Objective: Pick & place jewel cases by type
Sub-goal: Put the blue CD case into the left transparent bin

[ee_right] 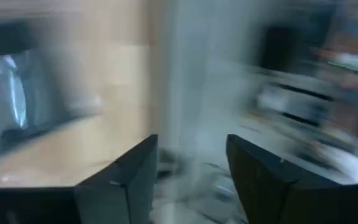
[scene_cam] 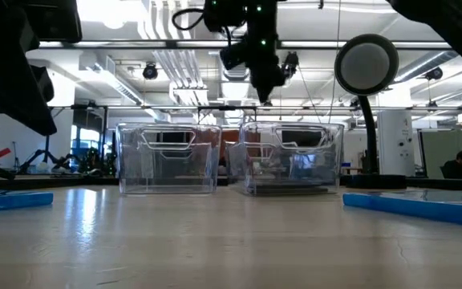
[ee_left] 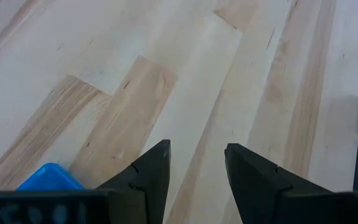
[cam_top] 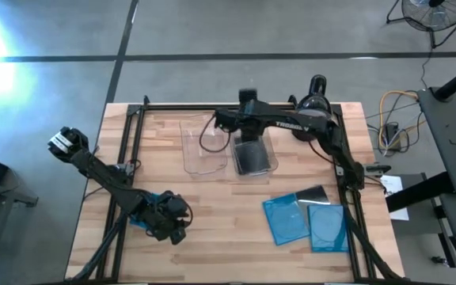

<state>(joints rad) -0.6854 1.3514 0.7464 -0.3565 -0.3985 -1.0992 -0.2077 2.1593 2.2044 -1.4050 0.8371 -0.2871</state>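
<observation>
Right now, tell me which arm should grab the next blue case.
Right, probably. The right gripper is open and empty over the bins; three loose jewel cases lie on its side. The left gripper sits beside one blue case.

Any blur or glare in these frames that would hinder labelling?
Right wrist view: heavily motion-smeared; only the right gripper with fingers apart reads. High view: strong glare at the upper left, table evenly lit. Low view: bright ceiling lights, bins backlit. Left wrist view: sharp, left gripper open.
</observation>
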